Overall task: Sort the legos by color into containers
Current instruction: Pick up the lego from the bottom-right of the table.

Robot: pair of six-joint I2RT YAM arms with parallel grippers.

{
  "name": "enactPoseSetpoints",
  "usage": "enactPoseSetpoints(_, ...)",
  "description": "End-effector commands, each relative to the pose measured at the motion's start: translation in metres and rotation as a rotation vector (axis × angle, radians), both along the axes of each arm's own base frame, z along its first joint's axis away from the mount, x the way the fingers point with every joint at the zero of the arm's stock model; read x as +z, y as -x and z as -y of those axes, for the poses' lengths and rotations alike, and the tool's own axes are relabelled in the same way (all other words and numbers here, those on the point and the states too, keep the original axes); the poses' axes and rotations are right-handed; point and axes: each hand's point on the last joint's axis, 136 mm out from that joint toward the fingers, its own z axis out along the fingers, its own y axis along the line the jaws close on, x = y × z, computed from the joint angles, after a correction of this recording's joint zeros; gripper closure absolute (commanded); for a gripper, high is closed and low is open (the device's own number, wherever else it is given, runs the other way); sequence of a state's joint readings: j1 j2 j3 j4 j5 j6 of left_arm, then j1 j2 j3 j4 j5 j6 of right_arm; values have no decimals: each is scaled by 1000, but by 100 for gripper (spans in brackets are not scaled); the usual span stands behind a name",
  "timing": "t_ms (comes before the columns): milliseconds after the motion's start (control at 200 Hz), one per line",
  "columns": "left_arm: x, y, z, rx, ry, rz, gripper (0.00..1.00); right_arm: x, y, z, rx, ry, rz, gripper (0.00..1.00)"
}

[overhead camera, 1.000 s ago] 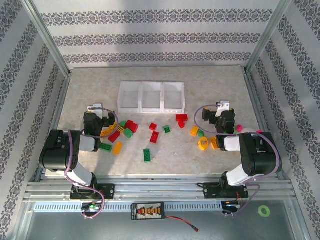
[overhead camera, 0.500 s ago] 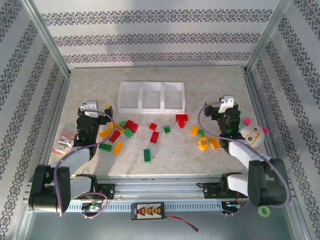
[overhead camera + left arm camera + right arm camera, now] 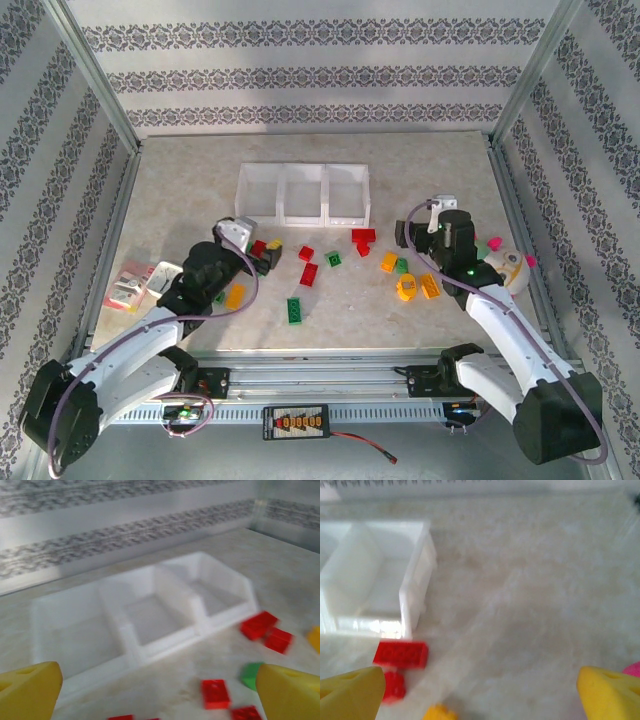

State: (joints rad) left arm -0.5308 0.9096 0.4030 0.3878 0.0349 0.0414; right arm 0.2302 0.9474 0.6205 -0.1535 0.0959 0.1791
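Note:
The containers [image 3: 281,190], three joined white bins, stand at the back centre of the table. Red, green and orange legos lie scattered in front of them, among them a red pair [image 3: 363,238], a green brick [image 3: 296,310] and an orange one [image 3: 236,295]. My left gripper [image 3: 258,258] hovers open over the left cluster. Its wrist view shows the containers [image 3: 145,647], red bricks [image 3: 215,693] and nothing between the yellow fingertips [image 3: 27,692]. My right gripper [image 3: 410,236] is open beside the red pair [image 3: 401,654], above an orange brick [image 3: 439,713], with the bin wall [image 3: 415,587] ahead.
A pink-and-teal plush toy [image 3: 505,265] lies by the right arm, and a flat red-and-white packet [image 3: 133,285] lies at the left edge. Metal frame posts and patterned walls enclose the table. Open tabletop lies behind and to both sides of the bins.
Both arms have unfolded and reached forward. The left gripper swung right over the left bricks and the right gripper shifted slightly left. Both stayed open. The legos have not moved.

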Motion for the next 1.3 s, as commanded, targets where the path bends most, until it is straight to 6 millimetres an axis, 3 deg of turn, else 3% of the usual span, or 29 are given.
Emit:
enactPoseSetpoints(0, 1, 26, 39, -194, -70, 7, 1, -32, 35, -7, -23, -30, -221, 2)
enactPoseSetpoints(195, -10, 64, 89, -445, -135, 5, 1, -65, 59, -37, 14, -30, -412, 2)
enactPoseSetpoints(385, -17, 87, 111, -594, -126, -10, 1, -96, 85, -35, -26, 40, -591, 2)
enactPoseSetpoints(680, -22, 91, 113, -620, -146, -4, 1, -123, 91, -31, -67, 55, -705, 11)
enactPoseSetpoints(854, -23, 93, 112, -623, -146, -7, 1, -130, 89, -27, -87, 48, -718, 23)
enactPoseSetpoints(1299, -26, 93, 111, -614, -140, -9, 1, -148, 87, -21, -126, 43, -763, 43)
